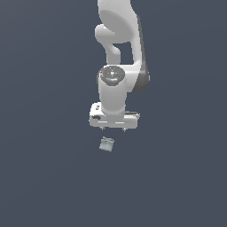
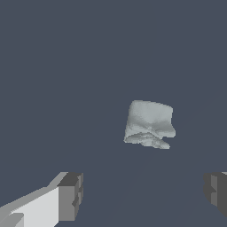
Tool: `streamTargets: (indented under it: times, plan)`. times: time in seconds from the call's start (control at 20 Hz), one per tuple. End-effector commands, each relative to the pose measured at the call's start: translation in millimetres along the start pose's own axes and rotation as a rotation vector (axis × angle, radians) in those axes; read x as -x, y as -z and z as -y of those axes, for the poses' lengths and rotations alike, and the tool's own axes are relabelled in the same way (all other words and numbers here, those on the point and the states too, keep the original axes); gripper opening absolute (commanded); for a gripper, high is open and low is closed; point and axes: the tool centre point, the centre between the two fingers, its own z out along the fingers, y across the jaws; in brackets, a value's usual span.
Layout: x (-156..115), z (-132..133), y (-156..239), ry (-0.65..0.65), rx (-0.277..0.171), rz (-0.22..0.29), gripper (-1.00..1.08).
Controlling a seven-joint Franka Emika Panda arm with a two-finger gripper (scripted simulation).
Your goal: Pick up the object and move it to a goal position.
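Observation:
The object (image 1: 106, 144) is a small pale grey-green blocky item with faint mottling, lying on the dark grey floor. In the exterior view it sits just below my white gripper (image 1: 113, 129), a little toward that view's left, with a clear gap between them. In the wrist view the object (image 2: 149, 123) lies ahead of the fingers, apart from both. My gripper (image 2: 144, 195) is open and empty; its two dark grey fingertips (image 2: 71, 195) stand wide apart and touch nothing.
The white arm (image 1: 119, 53) rises behind the gripper toward the top of the exterior view. The plain dark grey floor (image 1: 44, 177) surrounds the object on all sides. No goal marker shows.

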Motion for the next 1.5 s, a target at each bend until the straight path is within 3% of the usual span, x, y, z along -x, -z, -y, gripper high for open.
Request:
streamTargets:
  times: [0.0, 0.55, 0.95, 1.45]
  plan:
    - [-7.8, -8.5, -15.0, -0.046, 0.003, 0.002, 1.0]
    - [-26.3, -32.4, -57.2, -0.169, 0.013, 0.004, 1.0]
    - [-26.1, -33.0, -64.4, -0.171, 0.013, 0.005, 1.0]
    - [-25.4, -34.2, -107.1, -0.175, 0.013, 0.004, 1.0]
